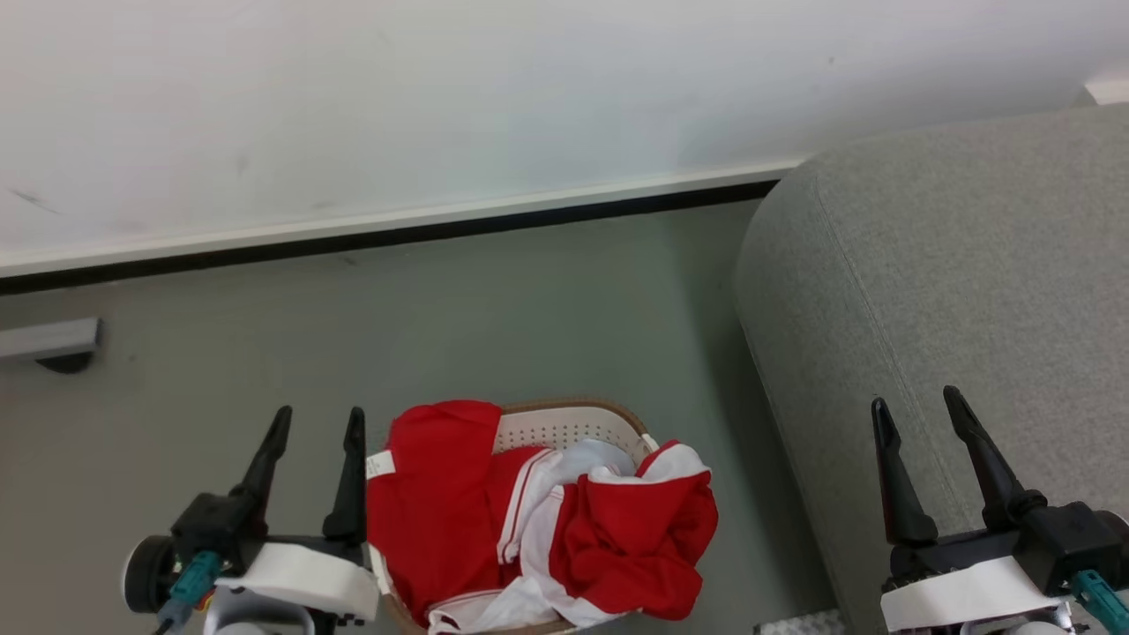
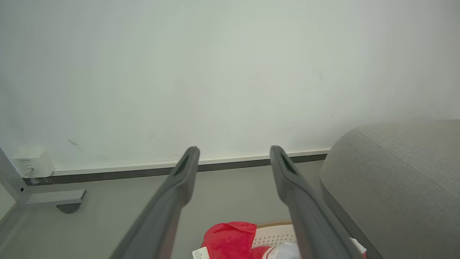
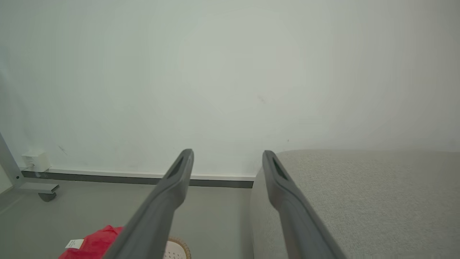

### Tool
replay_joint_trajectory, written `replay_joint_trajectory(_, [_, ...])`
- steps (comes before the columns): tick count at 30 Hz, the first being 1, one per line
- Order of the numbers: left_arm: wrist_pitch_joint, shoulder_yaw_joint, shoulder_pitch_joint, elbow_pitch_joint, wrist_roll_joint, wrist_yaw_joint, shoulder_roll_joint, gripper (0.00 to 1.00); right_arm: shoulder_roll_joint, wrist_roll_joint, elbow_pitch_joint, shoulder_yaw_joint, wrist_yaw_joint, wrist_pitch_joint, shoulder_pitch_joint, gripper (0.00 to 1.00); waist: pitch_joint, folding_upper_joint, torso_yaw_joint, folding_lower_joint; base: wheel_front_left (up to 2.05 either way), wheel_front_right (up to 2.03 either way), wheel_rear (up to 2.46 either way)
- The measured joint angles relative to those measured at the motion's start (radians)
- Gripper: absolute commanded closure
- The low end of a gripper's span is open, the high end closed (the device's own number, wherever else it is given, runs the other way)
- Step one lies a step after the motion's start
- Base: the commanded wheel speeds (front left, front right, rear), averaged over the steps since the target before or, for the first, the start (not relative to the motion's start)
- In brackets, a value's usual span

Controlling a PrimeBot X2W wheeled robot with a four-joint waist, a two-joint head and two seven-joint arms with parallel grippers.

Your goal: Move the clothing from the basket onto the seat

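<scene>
Red-and-white clothing [image 1: 538,520] is heaped in the cream perforated basket [image 1: 564,425] on the floor, spilling over its left and right rims; a small white tag [image 1: 380,464] shows at its left edge. The grey sofa seat [image 1: 961,291] fills the right side. My left gripper [image 1: 318,423] hangs open just left of the basket, above the floor, holding nothing. My right gripper [image 1: 917,404] is open over the sofa's front edge, empty. The left wrist view catches the clothing [image 2: 230,239], the basket [image 2: 275,235] and the sofa [image 2: 395,172]; the right wrist view shows the clothing [image 3: 95,242] and the sofa [image 3: 366,194].
A white wall with a dark-edged skirting board [image 1: 397,231] runs behind the grey floor [image 1: 494,326]. A grey metal foot with a castor [image 1: 48,344] stands at the left by the wall, below a small white box [image 2: 32,162].
</scene>
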Motion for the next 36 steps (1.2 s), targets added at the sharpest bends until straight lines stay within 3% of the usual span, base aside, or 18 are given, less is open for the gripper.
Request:
replay_joint_trajectory(10, [0.0, -0.055, -0.157, 0.188, 0.044, -0.034, 0.057, 0.0, 0.006, 0.037, -0.046, -0.014, 0.0, 0.0, -0.059, 0.0, 0.159, 0.0, -0.08, 0.0001, 0.0, 0.0, 0.0])
replay_joint_trajectory(18, [0.016, -0.137, -0.315, 0.439, 0.071, -0.052, 0.124, 0.0, 0.006, 0.092, -0.086, -0.01, 0.0, -0.002, -0.111, 0.0, 0.295, 0.0, -0.147, 0.0002, 0.0, 0.0, 0.0])
replay_joint_trajectory(28, [0.185, -0.325, -0.532, 0.691, 0.16, -0.058, 0.205, 0.0, 0.007, 0.173, -0.11, 0.009, 0.0, -0.002, -0.166, 0.0, 0.448, 0.0, -0.214, 0.0002, 0.0, 0.0, 0.0])
replay_joint_trajectory(36, [0.291, -0.489, -0.636, 0.864, 0.168, -0.06, 0.271, 0.0, 0.007, 0.235, -0.114, 0.034, 0.0, -0.002, -0.179, 0.0, 0.528, 0.0, -0.291, 0.0001, 0.0, 0.0, 0.0])
